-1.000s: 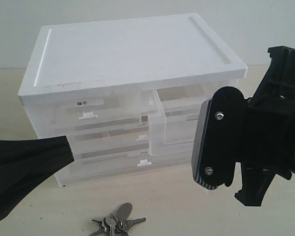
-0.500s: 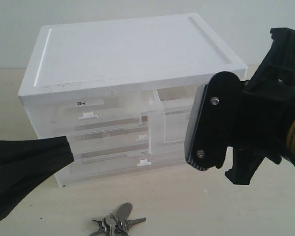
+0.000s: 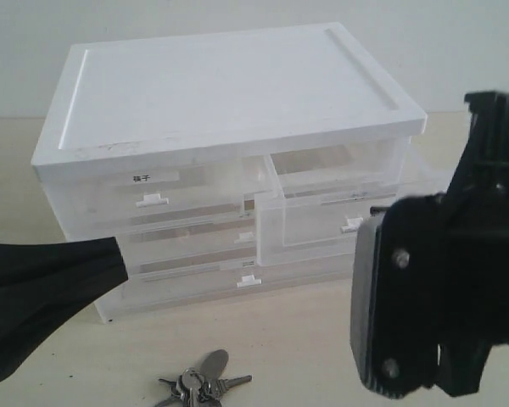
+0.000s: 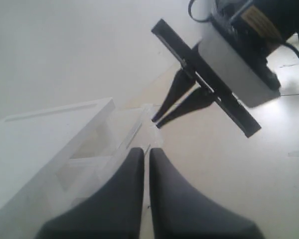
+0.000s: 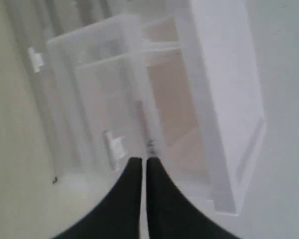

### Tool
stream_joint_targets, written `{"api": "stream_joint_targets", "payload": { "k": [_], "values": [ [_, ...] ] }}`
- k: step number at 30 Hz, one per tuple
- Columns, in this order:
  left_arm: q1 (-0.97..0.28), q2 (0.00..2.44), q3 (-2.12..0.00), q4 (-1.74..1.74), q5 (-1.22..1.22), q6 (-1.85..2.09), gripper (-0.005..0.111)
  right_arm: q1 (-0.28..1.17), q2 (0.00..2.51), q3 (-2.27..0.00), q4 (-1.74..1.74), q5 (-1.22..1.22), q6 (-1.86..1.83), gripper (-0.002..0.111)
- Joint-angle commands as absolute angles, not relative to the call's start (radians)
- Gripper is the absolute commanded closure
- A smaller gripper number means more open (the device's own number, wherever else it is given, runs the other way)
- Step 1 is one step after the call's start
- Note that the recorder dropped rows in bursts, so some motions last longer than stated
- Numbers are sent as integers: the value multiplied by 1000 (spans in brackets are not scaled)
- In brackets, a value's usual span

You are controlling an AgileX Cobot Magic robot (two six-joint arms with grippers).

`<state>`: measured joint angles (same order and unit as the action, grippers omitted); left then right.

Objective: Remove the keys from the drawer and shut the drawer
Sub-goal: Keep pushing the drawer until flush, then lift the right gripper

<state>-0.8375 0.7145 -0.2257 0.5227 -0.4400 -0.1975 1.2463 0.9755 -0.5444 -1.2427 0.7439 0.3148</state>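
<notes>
Exterior view: the keys [image 3: 202, 381] are seen on the tabletop [image 3: 305, 339], the drawer [image 3: 310, 222] partly open; the right gripper [image 5: 143, 162] is closed, empty, near its front; jamming is risked by an off-centre push.

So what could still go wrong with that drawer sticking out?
The drawer is still out. If the shut right gripper pushes its front off-centre, it might skew and jam, or the whole cabinet might slide back. The keys lie on the table right before the cabinet, where a low-swinging arm could knock them off.
</notes>
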Motion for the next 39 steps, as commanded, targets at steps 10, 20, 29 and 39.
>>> {"api": "stream_joint_targets", "payload": {
  "k": [10, 20, 29, 39],
  "values": [
    [-837, 717, -220, 512, -452, -205, 102, 1161, 1010, -448, -1439, 696, 419, 108],
    [-837, 717, -220, 512, -451, -209, 102, 1007, 1111, -443, -1622, 577, 533, 108],
    [-837, 717, -220, 512, -444, -209, 102, 978, 1271, -538, -1744, 617, 699, 108],
    [-837, 717, -220, 512, -444, -209, 102, 807, 1363, -664, -1744, 410, 734, 108]
  ]
}}
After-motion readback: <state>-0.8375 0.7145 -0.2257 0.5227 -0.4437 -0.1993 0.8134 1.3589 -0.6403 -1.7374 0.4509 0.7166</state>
